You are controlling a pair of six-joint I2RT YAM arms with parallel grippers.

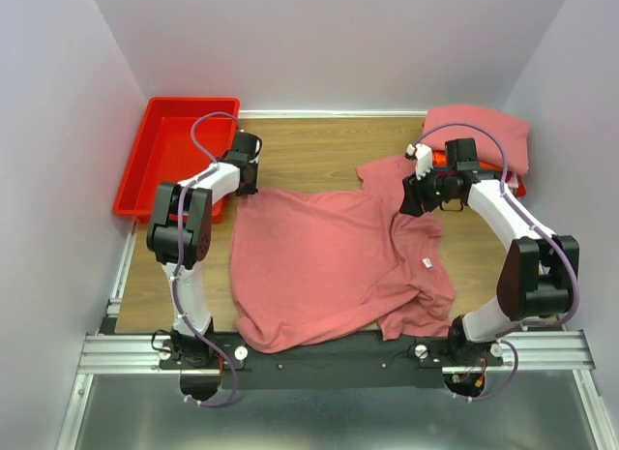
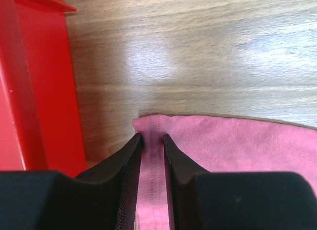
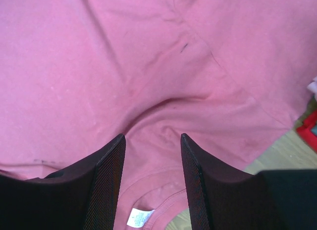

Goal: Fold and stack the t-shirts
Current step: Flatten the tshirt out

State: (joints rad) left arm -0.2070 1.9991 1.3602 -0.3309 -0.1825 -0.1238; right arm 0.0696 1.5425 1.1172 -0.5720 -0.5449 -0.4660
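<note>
– So, where is the big salmon-pink shirt (image 1: 329, 266)?
– Seen from above, it lies spread across the middle of the wooden table (image 1: 319, 140). It is rumpled on its right side, and its near edge reaches the dark rail (image 1: 329, 351) at the front. A small white tag (image 1: 427, 263) shows near its right edge.
– And the left tool (image 2: 152, 138)?
– Its two black fingers are slightly open and opening on the shirt's far left corner, with the stitched hem between them, low against the table. A red bin (image 1: 169, 155) stands just beside it, in the far left corner.
– The right tool (image 3: 152, 136)?
– Its fingers are about half open, and only pink cloth shows between them. It is over the far right part of the shirt, near the neck. In the wrist view the tag lies just below the fingertips. I cannot tell whether the fingers touch the cloth.
– Any other shirts?
– A pile of folded shirts (image 1: 479, 131) sits in the far right corner. A pink one is on top, with red and orange edges showing beneath it.
</note>
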